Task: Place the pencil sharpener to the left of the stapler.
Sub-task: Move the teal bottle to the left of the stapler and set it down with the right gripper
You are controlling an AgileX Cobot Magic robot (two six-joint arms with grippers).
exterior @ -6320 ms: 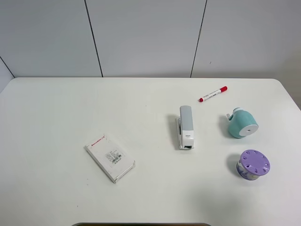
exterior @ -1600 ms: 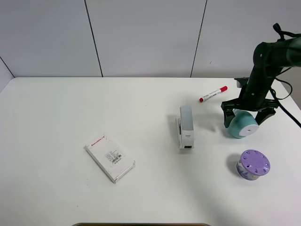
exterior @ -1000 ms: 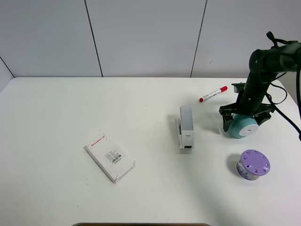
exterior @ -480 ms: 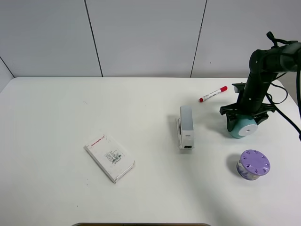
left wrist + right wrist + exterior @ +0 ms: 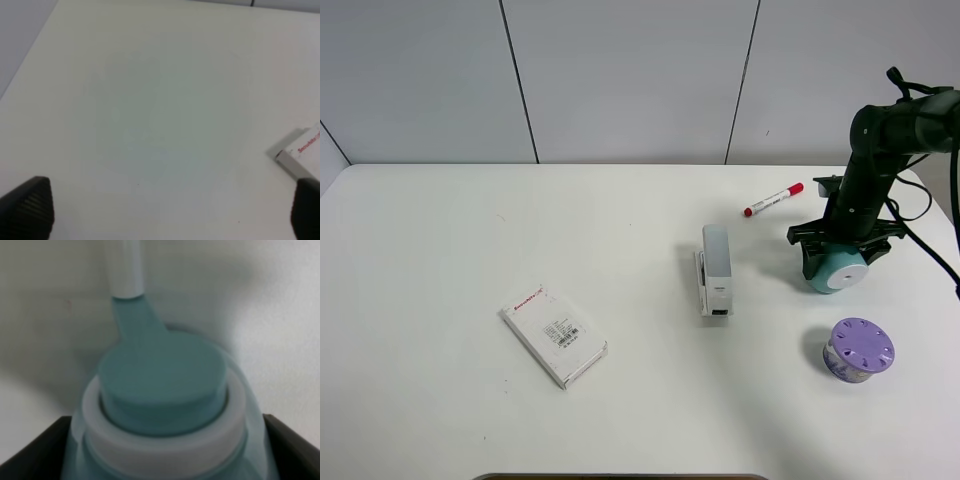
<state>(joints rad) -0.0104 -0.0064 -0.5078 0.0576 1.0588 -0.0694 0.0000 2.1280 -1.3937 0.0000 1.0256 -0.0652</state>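
The teal pencil sharpener [image 5: 839, 272] sits on the table to the right of the grey-white stapler [image 5: 715, 268], its white face turned toward the front. My right gripper [image 5: 840, 255] comes down over it, with a black finger pressed against each side of the body. In the right wrist view the pencil sharpener [image 5: 162, 375] fills the picture, and the right gripper [image 5: 160, 450] shows as dark fingers at both lower corners against its sides. My left gripper [image 5: 165, 210] is open over bare table with nothing between its fingers; it does not appear in the exterior high view.
A red-capped marker [image 5: 772, 199] lies behind the stapler and sharpener. A purple round container [image 5: 859, 349] stands in front of the sharpener. A white box with red print [image 5: 554, 335] lies at front left, and a corner of the white box [image 5: 300, 155] shows in the left wrist view.
The right arm came in over the sharpener, lowered, and its fingers closed in against the teal body. In the last half second nothing visibly moved.
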